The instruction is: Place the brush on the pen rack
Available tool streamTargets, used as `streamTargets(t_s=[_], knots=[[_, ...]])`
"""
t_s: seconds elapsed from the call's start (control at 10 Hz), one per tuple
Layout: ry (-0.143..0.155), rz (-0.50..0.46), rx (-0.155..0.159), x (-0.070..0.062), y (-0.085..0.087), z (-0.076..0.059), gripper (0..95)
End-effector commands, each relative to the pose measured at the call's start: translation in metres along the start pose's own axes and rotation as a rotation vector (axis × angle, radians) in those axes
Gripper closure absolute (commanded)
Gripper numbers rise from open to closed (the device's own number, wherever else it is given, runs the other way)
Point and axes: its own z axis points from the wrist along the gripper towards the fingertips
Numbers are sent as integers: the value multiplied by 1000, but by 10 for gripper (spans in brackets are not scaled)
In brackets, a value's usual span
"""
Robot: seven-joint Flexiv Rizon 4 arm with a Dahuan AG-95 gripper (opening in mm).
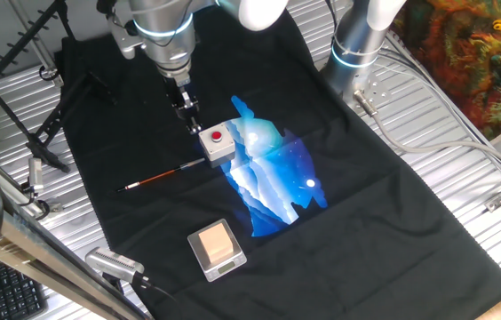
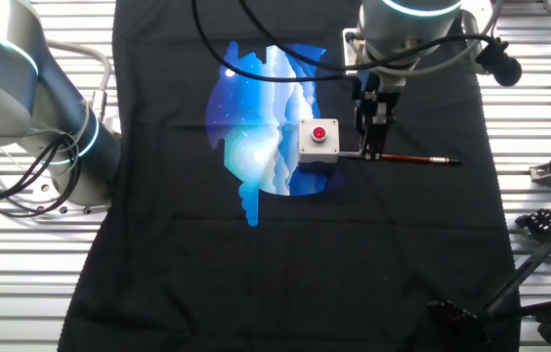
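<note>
The brush [image 1: 163, 175] lies flat on the black cloth, its grey head end pointing at the button box; it also shows in the other fixed view [image 2: 417, 157]. My gripper [image 1: 194, 124] hangs well above the brush's head end, beside the box, and in the other fixed view [image 2: 373, 149] its fingers overlap the brush. The fingers stand slightly apart and hold nothing. The pen rack [image 1: 30, 96] is a black bar stand off the cloth at the far left; part of it shows at the lower right of the other fixed view [image 2: 539, 262].
A grey box with a red button [image 1: 217, 142] sits lower than the gripper and touches the brush's end. A pale block on a grey base [image 1: 216, 246] stands near the cloth's front edge. A second arm's base [image 1: 357, 44] stands at the back. The cloth has a blue print [image 1: 273, 182].
</note>
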Motion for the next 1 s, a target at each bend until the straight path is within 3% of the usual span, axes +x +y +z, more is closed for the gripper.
streamTargets(t_s=[0.1,0.3,0.8,1.0], knots=[[-66,-69,16,1,0,-1,950],[-66,-45,-23,2,1,-2,950],[-67,-45,2,4,4,-9,950],[-83,-56,5,4,4,-9,950]])
